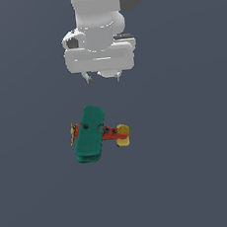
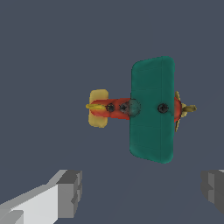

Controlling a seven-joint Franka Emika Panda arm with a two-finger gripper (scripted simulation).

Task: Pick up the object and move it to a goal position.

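- Toy biplane [image 1: 90, 134] with broad teal-green wings, a red body, a yellow tail and a yellow propeller is what I see lying on the flat dark grey-blue floor [image 1: 191, 176], close to the middle of the exterior view.
- From that camera, its propeller [image 1: 73, 133] points to the exterior view's left and its yellow tail [image 1: 122, 134] to the exterior view's right; the long wing runs from far to near, slightly tilted.
- I see the plane resting upright, top wing facing up, with nothing touching it.
- My white two-finger gripper [image 1: 102, 78] hangs on the far side of the plane, well clear of it, with bare floor showing between the fingertips and the wing.
- On the wrist view I get the plane [image 2: 151, 109] from above: teal wing across the red fuselage, small dark round studs along the body, tail [image 2: 98, 108] at one end and propeller [image 2: 183, 109] at the other.
- The jaws stand released: on the wrist view the two grey finger pads [image 2: 70, 192] sit far apart at opposite sides of the picture, and nothing lies between them.
- The plane lies outside the gap between the fingers, off to one side of their line.
- I cannot make out any goal marker on either camera.
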